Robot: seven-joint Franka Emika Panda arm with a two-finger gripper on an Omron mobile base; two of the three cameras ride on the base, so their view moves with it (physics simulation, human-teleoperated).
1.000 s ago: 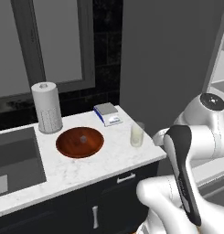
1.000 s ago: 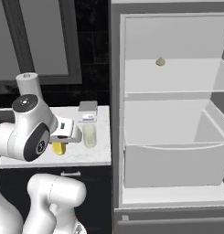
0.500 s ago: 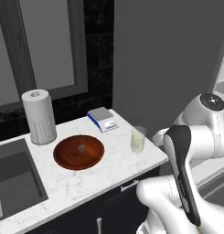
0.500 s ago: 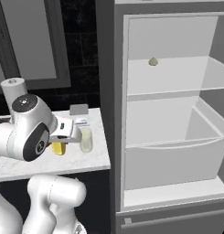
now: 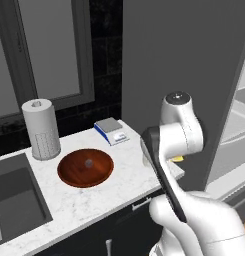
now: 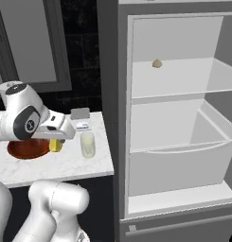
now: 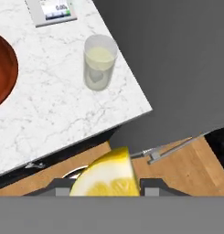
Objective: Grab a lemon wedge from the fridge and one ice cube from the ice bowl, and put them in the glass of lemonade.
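End effector: my end effector (image 7: 106, 194) is clamped on the lemon wedge (image 7: 105, 176), which sits between my two finger tips at the bottom of the hand view. In the right base view it hangs above the table, just left of the glass.
Lemon wedge: one, bright yellow, cut face toward the camera on my hand; from the right base camera it shows as a small yellow piece (image 6: 55, 145) under my wrist.
Glass of lemonade: one clear tumbler (image 7: 99, 62) holding pale yellowish liquid, standing upright on the white marble table (image 7: 49, 105) near its right edge, beside the fridge.
Ice bowl: one wide reddish-brown bowl (image 5: 85, 167) on the table, left of the glass, with one small pale ice cube (image 5: 88, 162) near its middle.
Fridge: one tall grey fridge (image 6: 174, 118), door open, pale shelves inside. One small beige lump (image 6: 156, 63) rests on the upper shelf; the drawer below looks bare.
Scale: one small flat kitchen scale (image 5: 111, 131) at the back of the table.
Paper towel roll: one white upright cylinder (image 5: 41, 129) behind the bowl.
Sink: one dark basin (image 5: 14, 207) left of the bowl.
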